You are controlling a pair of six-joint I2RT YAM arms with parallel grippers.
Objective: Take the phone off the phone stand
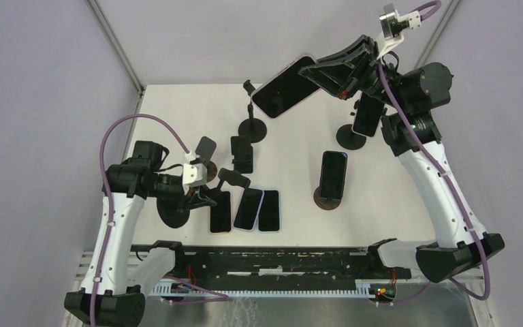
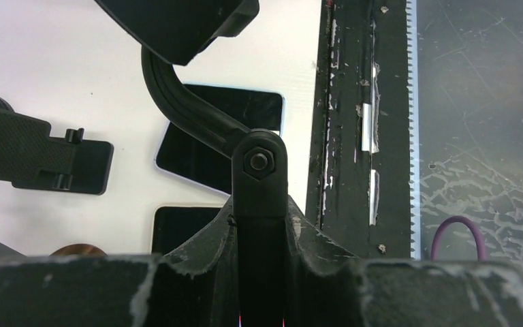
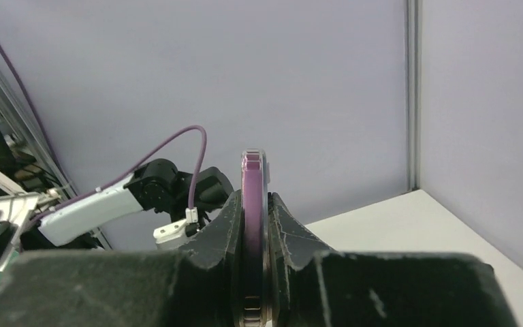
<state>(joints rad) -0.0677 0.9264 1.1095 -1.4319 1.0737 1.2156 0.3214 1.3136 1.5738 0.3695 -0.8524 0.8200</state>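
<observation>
My right gripper [image 1: 325, 72] is shut on a phone [image 1: 284, 87] with a black screen and purple edge, held high above the back of the table, apart from every stand. In the right wrist view the phone [image 3: 252, 178] stands edge-on between my fingers [image 3: 226, 225]. My left gripper [image 1: 199, 194] is shut on the black stem of an empty phone stand [image 1: 176, 215] at the front left. In the left wrist view the jaws clamp the stem [image 2: 259, 170] below its hinge bolt, and the curved arm rises to the cradle [image 2: 177, 20].
Three phones [image 1: 248, 208] lie flat side by side near the front edge. A phone stands in a brown-based stand [image 1: 331, 174], another in a black-based stand [image 1: 366, 116]. An empty stand [image 1: 252, 127] and a loose cradle [image 1: 242, 154] are mid-table.
</observation>
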